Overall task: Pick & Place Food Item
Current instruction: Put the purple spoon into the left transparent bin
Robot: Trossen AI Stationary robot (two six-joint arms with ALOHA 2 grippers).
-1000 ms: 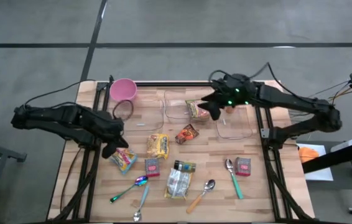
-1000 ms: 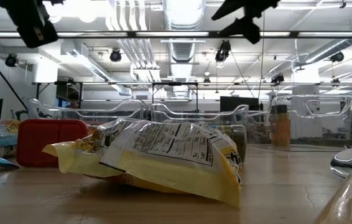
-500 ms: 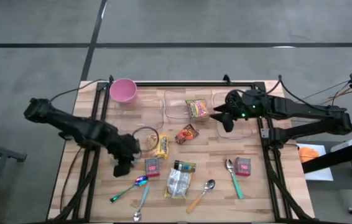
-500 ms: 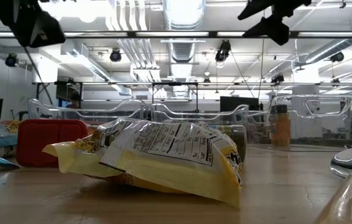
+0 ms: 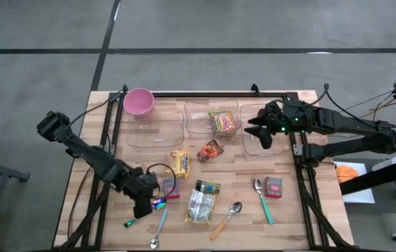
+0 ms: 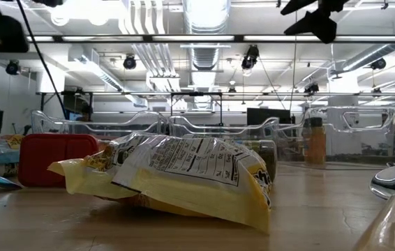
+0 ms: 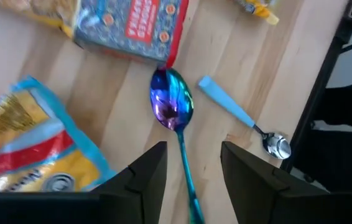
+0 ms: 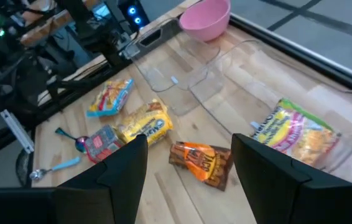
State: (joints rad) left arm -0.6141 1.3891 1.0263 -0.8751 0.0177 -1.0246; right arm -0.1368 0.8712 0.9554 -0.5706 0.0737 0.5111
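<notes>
Food packs lie about the table: a green-yellow pack (image 5: 221, 122) in the middle clear container (image 5: 196, 124), an orange pack (image 5: 210, 150), a yellow bag (image 5: 182, 162), a red pack (image 5: 171, 186) and a silver bag (image 5: 203, 199). My left gripper (image 5: 145, 204) points down near the front left, open. Its fingers (image 7: 193, 149) stand above and on either side of the handle of an iridescent spoon (image 7: 171, 107), beside a blue-and-yellow bag (image 7: 27, 143). My right gripper (image 5: 261, 133) hangs open and empty over the right clear container (image 5: 276, 147), high above the table (image 6: 316, 19).
A pink bowl (image 5: 138, 101) stands at the far left, beside a third clear container (image 5: 154, 129). Near the front edge lie a blue-handled spoon (image 7: 238, 115), a wooden-handled spoon (image 5: 227, 217), a green-handled spoon (image 5: 262, 197) and another red pack (image 5: 273, 187).
My left gripper has swung from the blue-and-yellow bag toward the table's near edge and right, sinking and tipping further down, until it stands over the iridescent spoon. My right gripper has drawn back from the middle container toward the table's right edge. The food packs have kept their places.
</notes>
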